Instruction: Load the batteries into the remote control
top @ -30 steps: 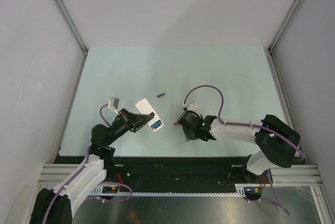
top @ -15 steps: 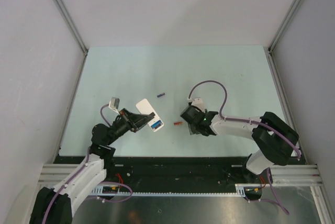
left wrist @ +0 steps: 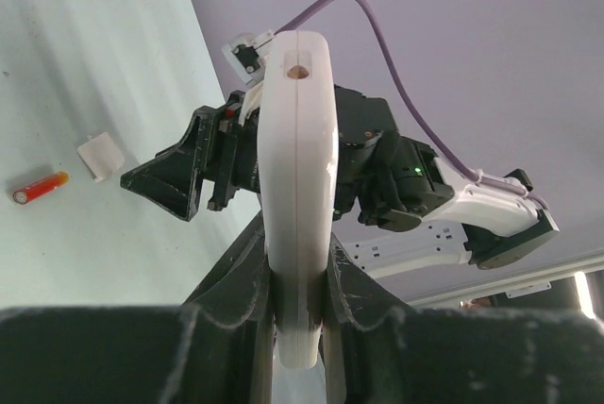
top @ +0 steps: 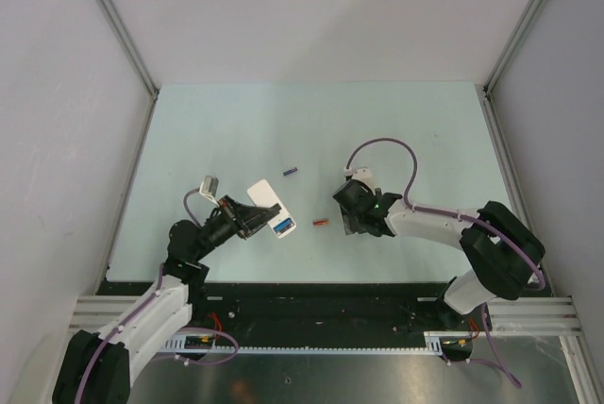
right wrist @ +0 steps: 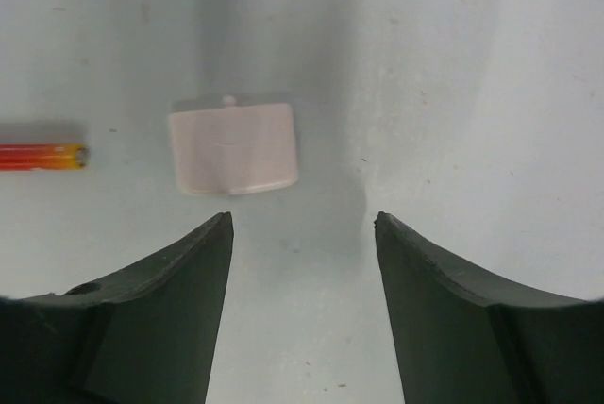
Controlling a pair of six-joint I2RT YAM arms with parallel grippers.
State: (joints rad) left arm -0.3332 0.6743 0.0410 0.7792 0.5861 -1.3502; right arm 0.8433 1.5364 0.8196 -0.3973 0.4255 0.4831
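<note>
Right wrist: orange-red battery point(right wrist: 38, 156) cut off by the left edge.
Left wrist: remote control point(left wrist: 298, 187) seen edge-on, lower end buried between blurred fingers point(left wrist: 226, 319); button face not visible.
Top: dark battery point(top: 291, 173) too small to read markings.

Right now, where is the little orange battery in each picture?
Top external: the orange battery lies near the middle, just right of the remote control.
Left wrist: the battery is at the far left.
Right wrist: the battery is at the left edge.
Shared landmark: the white cover piece lies beside it in both wrist views.
</note>
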